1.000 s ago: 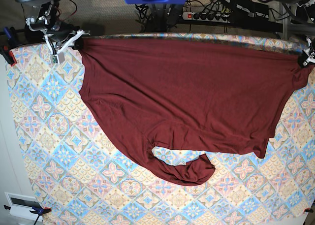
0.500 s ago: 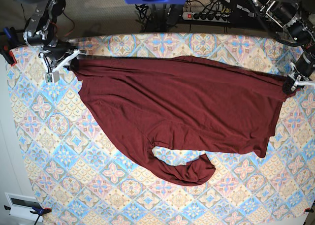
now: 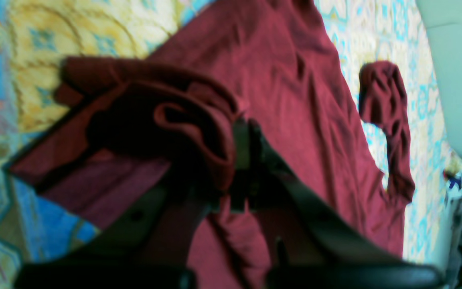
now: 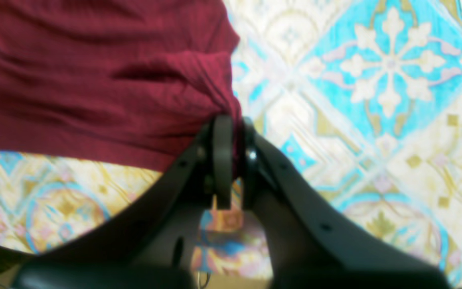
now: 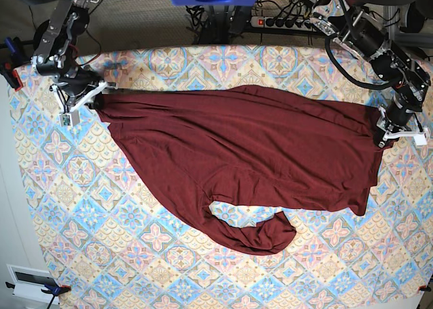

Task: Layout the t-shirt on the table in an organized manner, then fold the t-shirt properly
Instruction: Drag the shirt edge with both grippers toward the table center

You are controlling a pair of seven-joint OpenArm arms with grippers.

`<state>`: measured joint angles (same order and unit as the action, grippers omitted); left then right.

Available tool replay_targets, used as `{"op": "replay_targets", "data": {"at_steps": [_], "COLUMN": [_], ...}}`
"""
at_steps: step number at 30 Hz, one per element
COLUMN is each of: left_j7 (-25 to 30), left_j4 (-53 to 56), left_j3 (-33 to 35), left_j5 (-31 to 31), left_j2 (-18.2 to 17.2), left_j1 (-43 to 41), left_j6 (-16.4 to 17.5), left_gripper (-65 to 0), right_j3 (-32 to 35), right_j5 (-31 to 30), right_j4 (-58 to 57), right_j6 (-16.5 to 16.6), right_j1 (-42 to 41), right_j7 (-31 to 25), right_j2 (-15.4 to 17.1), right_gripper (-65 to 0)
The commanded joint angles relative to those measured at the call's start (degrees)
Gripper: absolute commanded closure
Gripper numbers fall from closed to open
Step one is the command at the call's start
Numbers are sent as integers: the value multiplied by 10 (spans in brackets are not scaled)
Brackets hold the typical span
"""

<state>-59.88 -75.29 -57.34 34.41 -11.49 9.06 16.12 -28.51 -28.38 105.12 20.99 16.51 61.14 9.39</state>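
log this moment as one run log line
phase: layout | left gripper: shut on t-shirt corner | right gripper: shut on opposite corner | shirt: stretched across table, unfolded

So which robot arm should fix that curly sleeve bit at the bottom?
Probably the left gripper. In its wrist view the curled sleeve is in sight, while the right gripper sees only its pinched corner of the t-shirt. Both are shut on cloth, so it must let go first.

The t-shirt [image 5: 250,153] lies spread across the table [image 5: 88,207], nearer its far edge. The right claw [image 5: 93,98] pinches the shirt's left corner, the left claw [image 5: 384,128] its right corner.
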Motion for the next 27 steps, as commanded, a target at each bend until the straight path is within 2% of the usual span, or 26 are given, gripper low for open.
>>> {"op": "replay_targets", "data": {"at_steps": [1,4,8,14,18,23,27], "left_j7": [12,31,51,62,59,58,58], "left_j4": [17,82,106,108,108,108,108], "left_j3": [0,0,-1,0,0,0,2], "left_j5": [0,2,3,1,3,3,4], "left_j2": [-17,-46,-66,-65,-63,-63,-63], "left_j1": [7,5,-8,-12,-11,-13,-11], "left_j6": [0,0,0,0,0,1,1], "left_gripper": [0,0,0,0,0,0,0], "right_j3": [-6,-28,-41,-38,-37,-36,-36], "right_j5": [8,9,7,9,7,4,-17], "right_j4": [8,23,43,43,45,45,39], "right_j6": [1,1,1,1,1,1,1], "right_j1": [-2,27,51,56,58,70,34], "right_j7": [-11,-4,29,35,72,73,72], "right_j2": [8,8,8,8,7,6,6], "right_gripper": [0,0,0,0,0,-1,-22]}}
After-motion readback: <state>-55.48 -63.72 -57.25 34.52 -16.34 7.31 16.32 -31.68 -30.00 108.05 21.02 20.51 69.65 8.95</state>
